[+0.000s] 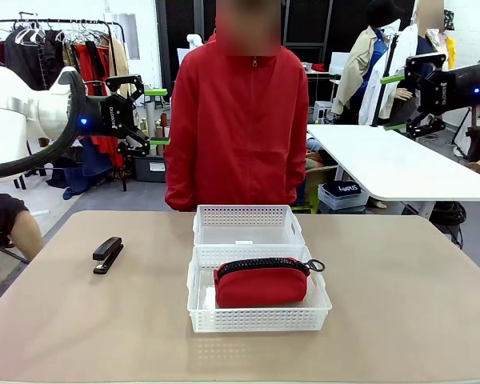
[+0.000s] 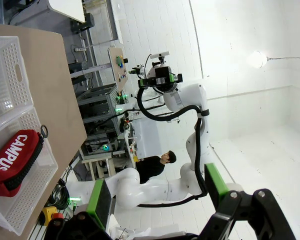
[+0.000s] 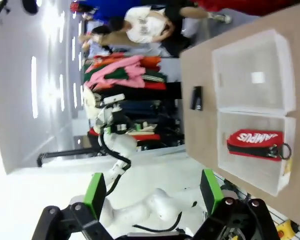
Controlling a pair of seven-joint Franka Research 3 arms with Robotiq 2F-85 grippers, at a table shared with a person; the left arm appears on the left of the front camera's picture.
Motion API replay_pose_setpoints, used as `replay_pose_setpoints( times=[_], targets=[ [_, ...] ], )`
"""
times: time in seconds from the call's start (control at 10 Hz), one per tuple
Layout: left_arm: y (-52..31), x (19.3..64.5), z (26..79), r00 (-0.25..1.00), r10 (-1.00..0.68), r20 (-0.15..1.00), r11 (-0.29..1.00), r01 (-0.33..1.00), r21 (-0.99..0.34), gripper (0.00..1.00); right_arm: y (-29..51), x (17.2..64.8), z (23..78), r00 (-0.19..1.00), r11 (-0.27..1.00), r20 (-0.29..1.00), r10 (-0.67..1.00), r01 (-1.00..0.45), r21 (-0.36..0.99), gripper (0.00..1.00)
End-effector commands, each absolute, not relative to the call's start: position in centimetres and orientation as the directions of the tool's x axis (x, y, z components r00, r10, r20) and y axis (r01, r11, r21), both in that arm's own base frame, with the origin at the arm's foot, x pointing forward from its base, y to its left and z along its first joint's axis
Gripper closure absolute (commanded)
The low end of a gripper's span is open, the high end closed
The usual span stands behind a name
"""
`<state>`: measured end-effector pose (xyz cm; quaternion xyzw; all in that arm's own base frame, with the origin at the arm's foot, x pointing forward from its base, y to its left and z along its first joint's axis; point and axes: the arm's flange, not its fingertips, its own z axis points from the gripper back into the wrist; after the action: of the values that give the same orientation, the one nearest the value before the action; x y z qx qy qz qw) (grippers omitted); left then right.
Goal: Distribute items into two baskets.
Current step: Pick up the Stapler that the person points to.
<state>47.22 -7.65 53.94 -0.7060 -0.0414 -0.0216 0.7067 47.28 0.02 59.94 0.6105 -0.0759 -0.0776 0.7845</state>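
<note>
Two white lattice baskets stand end to end at the table's middle. The red pouch (image 1: 262, 282) with its black zipper lies in the nearer basket (image 1: 256, 320). Nothing lies in the farther basket (image 1: 248, 214). A black stapler (image 1: 107, 254) rests on the table, left of the baskets. My left gripper (image 1: 157, 117) hangs open, high above the table's far left. High at the far right, my right gripper (image 1: 392, 102) is open as well. The left wrist view has the pouch (image 2: 12, 162) far beyond my open left gripper (image 2: 157, 195). The right wrist view takes in pouch (image 3: 255, 144) and stapler (image 3: 197, 98).
A person in a red jacket (image 1: 236, 120) stands at the table's far edge, right behind the baskets, with no hands over the table. A white side table (image 1: 400, 164) stands beyond the far right corner. Bare tabletop lies on both sides of the baskets.
</note>
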Motion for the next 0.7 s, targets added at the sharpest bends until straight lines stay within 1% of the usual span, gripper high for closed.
replay_pose_setpoints(
  times=[0.0, 0.1, 0.2, 0.4, 0.5, 0.6],
  targets=[
    [-7.6, 47.2, 54.2, 0.996, 0.030, 0.086, -0.003, 0.087, -0.996, 0.00, -1.4, 48.3, 59.7, 0.989, 0.134, 0.073, -0.129, -0.056, 0.989, 0.00],
    [-7.6, 47.2, 54.2, 0.996, 0.030, 0.086, -0.003, 0.087, -0.996, 0.00, -2.0, 48.6, 59.4, 0.992, 0.101, 0.063, -0.113, -0.052, 0.994, 0.00],
    [-7.6, 47.2, 54.2, 0.996, 0.030, 0.086, -0.003, 0.087, -0.996, 0.00, -2.3, 49.0, 59.2, 0.995, 0.072, 0.077, -0.061, -0.072, 0.995, 0.00],
    [-7.6, 47.2, 54.2, 0.996, 0.030, 0.086, -0.003, 0.087, -0.996, 0.00, -2.7, 49.7, 58.2, 0.998, 0.031, 0.039, -0.050, -0.038, 0.999, 0.00],
    [-7.6, 47.2, 54.2, 0.996, 0.030, 0.086, -0.003, 0.087, -0.996, 0.00, -2.6, 50.0, 58.2, 0.998, 0.039, 0.049, -0.039, -0.047, 0.998, 0.00],
    [-7.6, 47.2, 54.2, 0.996, 0.030, 0.086, -0.003, 0.087, -0.996, 0.00, -2.3, 48.8, 58.0, 0.997, 0.071, 0.044, -0.059, -0.039, 0.997, 0.00]
  ],
)
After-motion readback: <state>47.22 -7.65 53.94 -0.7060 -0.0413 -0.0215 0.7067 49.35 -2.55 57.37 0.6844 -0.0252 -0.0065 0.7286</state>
